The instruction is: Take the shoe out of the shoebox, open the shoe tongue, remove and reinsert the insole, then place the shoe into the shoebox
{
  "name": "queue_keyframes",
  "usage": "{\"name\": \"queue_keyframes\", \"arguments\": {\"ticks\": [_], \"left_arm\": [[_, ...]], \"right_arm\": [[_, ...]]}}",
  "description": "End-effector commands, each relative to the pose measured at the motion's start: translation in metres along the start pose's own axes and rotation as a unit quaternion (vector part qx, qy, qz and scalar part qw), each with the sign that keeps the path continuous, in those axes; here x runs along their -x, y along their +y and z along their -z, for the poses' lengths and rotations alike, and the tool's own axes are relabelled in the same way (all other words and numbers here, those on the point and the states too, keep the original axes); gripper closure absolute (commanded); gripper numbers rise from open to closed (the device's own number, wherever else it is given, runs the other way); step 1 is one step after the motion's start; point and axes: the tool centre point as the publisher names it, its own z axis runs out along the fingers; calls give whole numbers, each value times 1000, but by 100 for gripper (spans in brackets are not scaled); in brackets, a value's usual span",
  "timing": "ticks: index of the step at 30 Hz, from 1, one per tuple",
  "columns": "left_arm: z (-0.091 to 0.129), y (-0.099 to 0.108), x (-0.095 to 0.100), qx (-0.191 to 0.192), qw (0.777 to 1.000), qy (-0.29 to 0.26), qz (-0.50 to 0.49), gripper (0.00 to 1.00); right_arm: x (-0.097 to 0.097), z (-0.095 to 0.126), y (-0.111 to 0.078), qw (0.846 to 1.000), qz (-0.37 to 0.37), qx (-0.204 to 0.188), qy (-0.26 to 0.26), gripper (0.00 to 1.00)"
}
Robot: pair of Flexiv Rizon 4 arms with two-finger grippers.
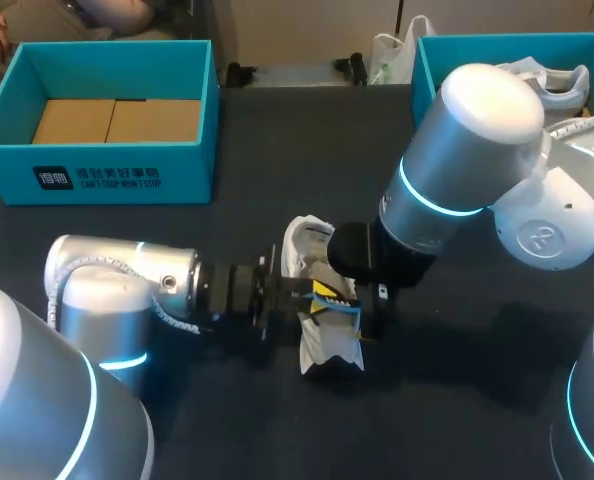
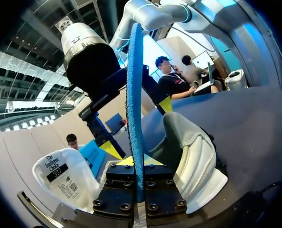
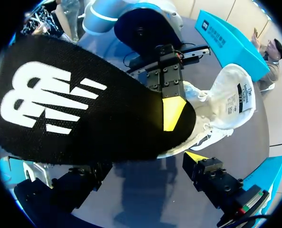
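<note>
The left end effector is clamped on one end of the insole, whose long axis rises crosswise to the fingers. The shoe lies on the surface just beside the insole. Beyond, the right end effector is spread wide and grips nothing. Reinsertion appears to fall to the left arm.

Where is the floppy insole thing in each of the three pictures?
Head view: the insole is mid-table, over the white shoe, where both arms meet.
Left wrist view: edge-on, a tall blue strip pinched between the left hand's fingers.
Right wrist view: its black face looms large, the left hand's yellow tip pressed on it.
Shared landmark: the white shoe, next to the insole in all three.
</note>
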Motion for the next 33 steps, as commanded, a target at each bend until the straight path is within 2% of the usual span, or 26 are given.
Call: {"name": "queue_keyframes", "arguments": {"ticks": [1, 7, 12, 20, 30, 33], "left_arm": [[4, 3, -4, 7, 1000, 8, 0, 100], [3, 6, -7, 9, 1000, 15, 2, 100], [1, 0, -5, -4, 1000, 14, 3, 100], [-3, -12, -6, -21, 1000, 20, 7, 84], [-9, -27, -5, -18, 999, 30, -5, 78], [-10, -33, -6, -15, 999, 30, -10, 79]], "right_arm": [[-1, -1, 1, 1000, -1, -1, -2, 0], [-1, -1, 1, 1000, -1, -1, -2, 0], [-1, -1, 1, 1000, -1, -1, -2, 0], [-1, -1, 1, 1000, -1, -1, -2, 0], [-1, -1, 1, 1000, -1, -1, -2, 0], [-1, -1, 1, 1000, -1, -1, -2, 0]]}}
